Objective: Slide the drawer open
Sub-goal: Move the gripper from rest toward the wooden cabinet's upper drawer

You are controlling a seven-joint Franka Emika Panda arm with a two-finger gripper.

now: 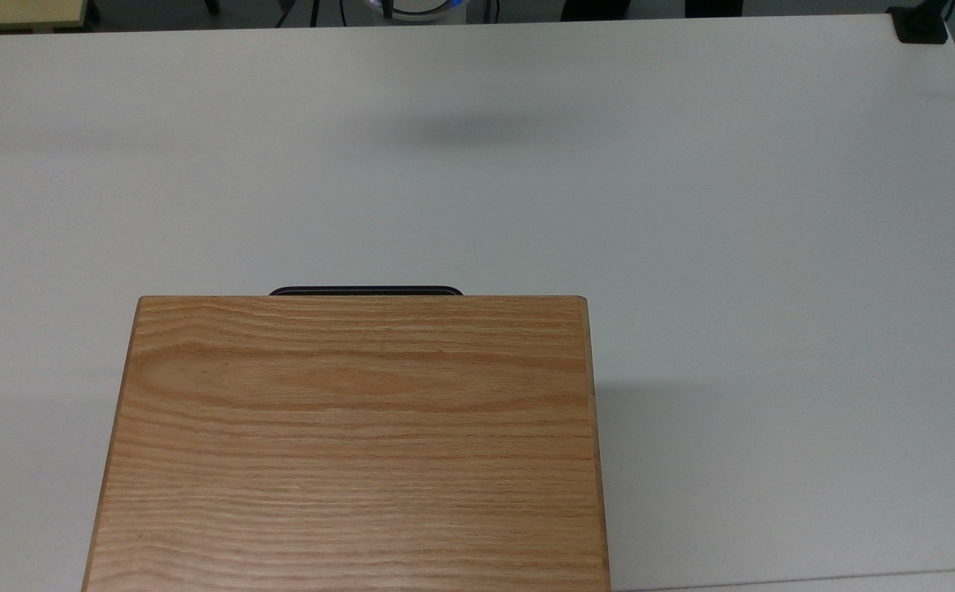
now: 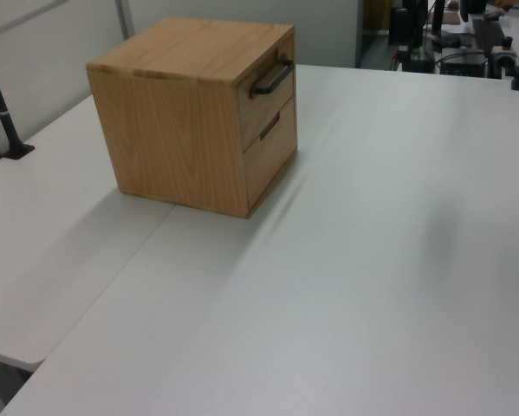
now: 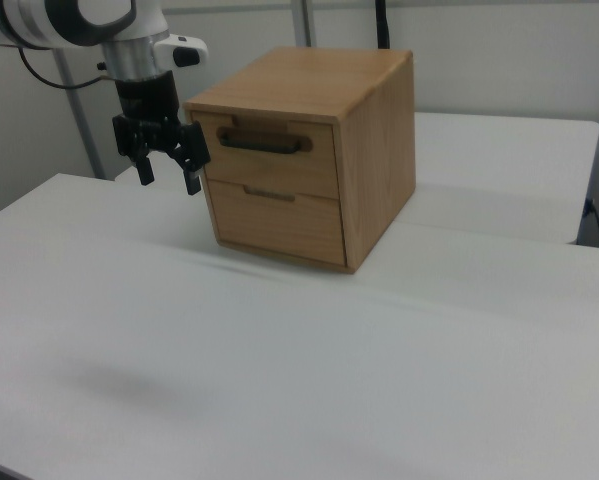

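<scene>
Top view: the black handle [image 1: 365, 290] peeks out at the cabinet top's [image 1: 354, 444] 12 o'clock edge; left view: the closed drawer [image 2: 270, 85] sits atop the cabinet's front on the white counter [image 2: 346, 286]; right view: my gripper [image 3: 166, 176], fingers spread wide, hangs at the drawer's 9 o'clock, apart from it.

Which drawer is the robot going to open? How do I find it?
Look for the wooden cabinet on the white table. Its front has two drawers, one above the other. It's the top drawer, with a long black bar handle; the lower drawer has only a cut-out notch.
</scene>
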